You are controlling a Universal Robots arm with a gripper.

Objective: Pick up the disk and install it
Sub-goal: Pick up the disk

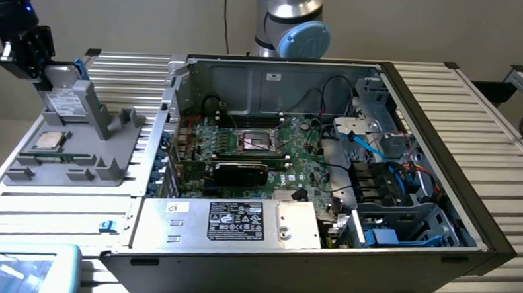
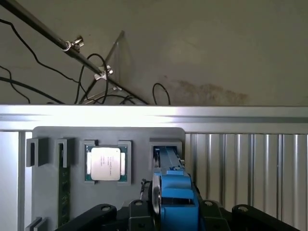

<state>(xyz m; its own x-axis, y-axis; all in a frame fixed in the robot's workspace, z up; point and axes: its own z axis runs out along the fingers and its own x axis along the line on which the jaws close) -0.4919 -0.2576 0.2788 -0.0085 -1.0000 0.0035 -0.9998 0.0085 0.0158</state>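
- Exterior view: the gripper [image 1: 46, 71] hangs at the exterior view's far left, its jaws at a middling width and closed on the top edge of the disk [image 1: 67, 98]; the disk stands upright, with the blue carrier along its edge
- the disk's lower end meets a slot in the grey fixture [image 1: 75, 168]; whether it is clear of the slot I cannot tell; a CPU chip [image 1: 48, 140] lies on the fixture just nearer
- to the exterior view's right stands the open computer case [image 1: 483, 222], well apart from the disk
- wrist view: the disk is edge-on between the jaws
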